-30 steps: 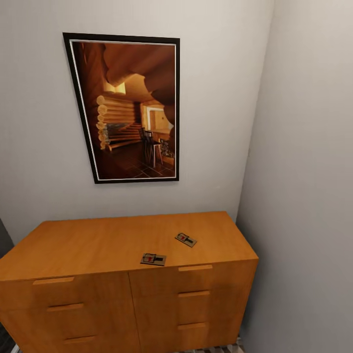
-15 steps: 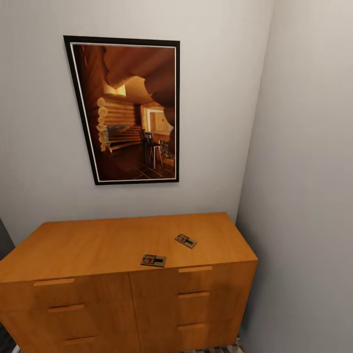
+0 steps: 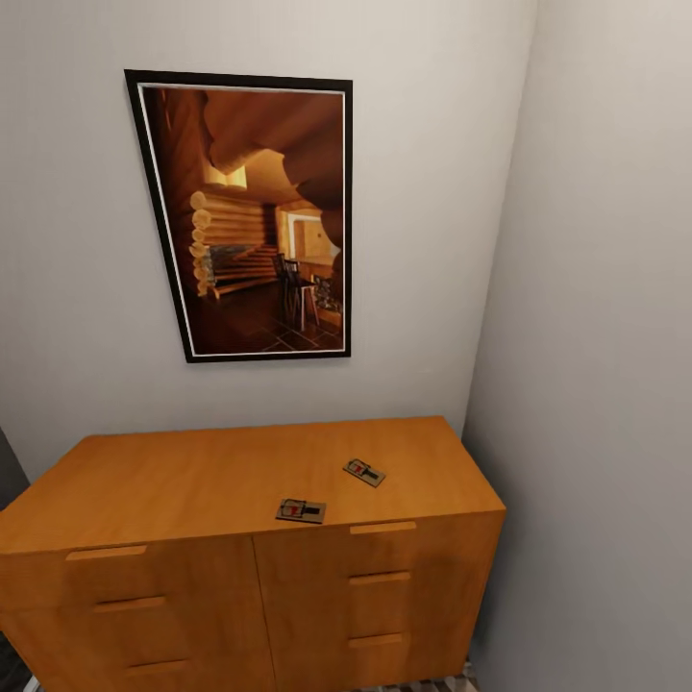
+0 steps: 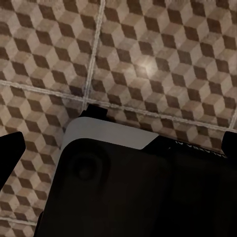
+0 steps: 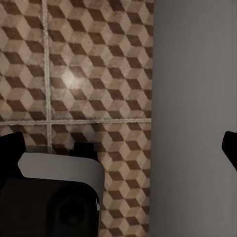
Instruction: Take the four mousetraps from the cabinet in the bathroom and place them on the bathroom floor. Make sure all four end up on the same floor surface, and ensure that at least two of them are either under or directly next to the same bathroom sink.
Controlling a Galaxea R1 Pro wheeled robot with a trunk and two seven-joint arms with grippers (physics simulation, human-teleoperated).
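Ahead, from the head camera: the orange-brown wooden cabinet (image 3: 240, 538) in a corner of pale walls, flat-topped, with slim wooden handles on its drawer fronts; above it a black-framed picture (image 3: 252, 216) of a log interior. On the cabinet top, two mousetraps, both flat tan boards with dark wire and a red mark: one (image 3: 301, 510) close to the front edge, the other (image 3: 364, 471) a little further back and to the right, well apart from each other. At the very bottom of that view, a sliver of patterned tile. Down below, from the wrist cameras instead: the bathroom floor (image 4: 148, 64), large tiles printed with brown, beige and white cubes, split by pale grout lines, plus a dark rounded body with a pale grey edge, probably the robot's own base (image 4: 123, 187). Beside the floor in the right wrist view, a plain grey wall (image 5: 197, 118). Left gripper (image 4: 118, 148): dark fingertips at opposite edges of the view, spread wide, nothing between. Right gripper (image 5: 118, 148): likewise spread, empty. Both mousetraps up on the cabinet, nowhere near either gripper.
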